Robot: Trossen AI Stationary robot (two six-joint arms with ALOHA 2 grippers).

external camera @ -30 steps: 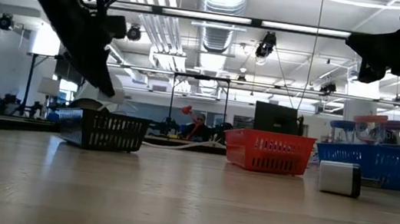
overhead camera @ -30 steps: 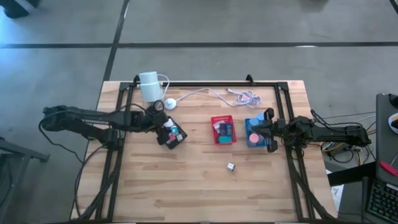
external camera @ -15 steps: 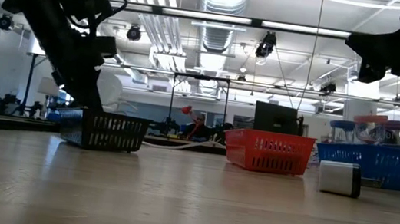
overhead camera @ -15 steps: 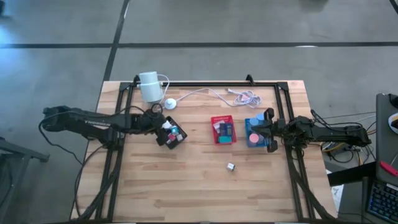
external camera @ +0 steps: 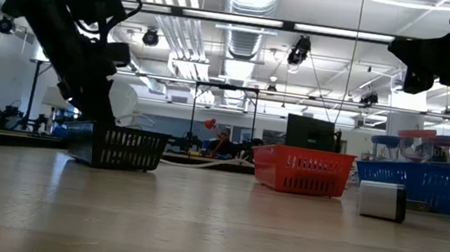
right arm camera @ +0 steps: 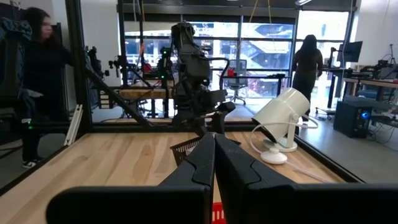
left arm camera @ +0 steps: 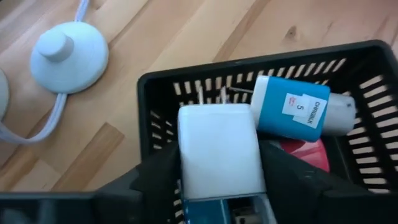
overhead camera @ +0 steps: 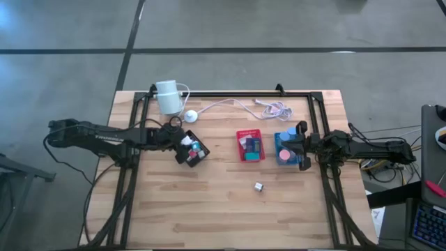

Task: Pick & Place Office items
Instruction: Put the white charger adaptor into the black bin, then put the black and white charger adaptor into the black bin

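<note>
White block: a white plug-like block [left arm camera: 217,149] sits between the two fingers of the left pincer [left arm camera: 214,168], over the black tray [left arm camera: 155,93], its two metal prongs pointing to the tray's far wall.
Left pincer: at the near-left edge of the black tray on the bench's [overhead camera: 209,202] left half; its fingers flank the white block, and I cannot tell whether they pinch it or have just let go.
Black tray contents: a blue-and-white cylinder [left arm camera: 298,112] with a small label, something red [left arm camera: 305,152] beneath it, and a teal piece [overhead camera: 197,148] seen from above.
Red tray: the red tray [overhead camera: 250,133] stands mid-bench and holds a few dark and teal blocks.
Blue tray: the blue tray [overhead camera: 278,159] stands right of the red one, with a pink round piece [overhead camera: 283,154] inside.
Loose item: a small silvery block [overhead camera: 258,186] lies alone on the bench, near of the red tray and well apart from all trays.
Right pincer: the right pincer [overhead camera: 301,146] waits at the blue tray's right side, fingers pressed together and empty.
Other: a white cylinder on a stand [overhead camera: 167,96] with its cable [overhead camera: 237,104] at the far edge.
Risk: if released tilted, the white block may land on the cylinder and roll it, or catch the tray wall and tip out; lifting away with a finger snagged could drag the light tray.
</note>
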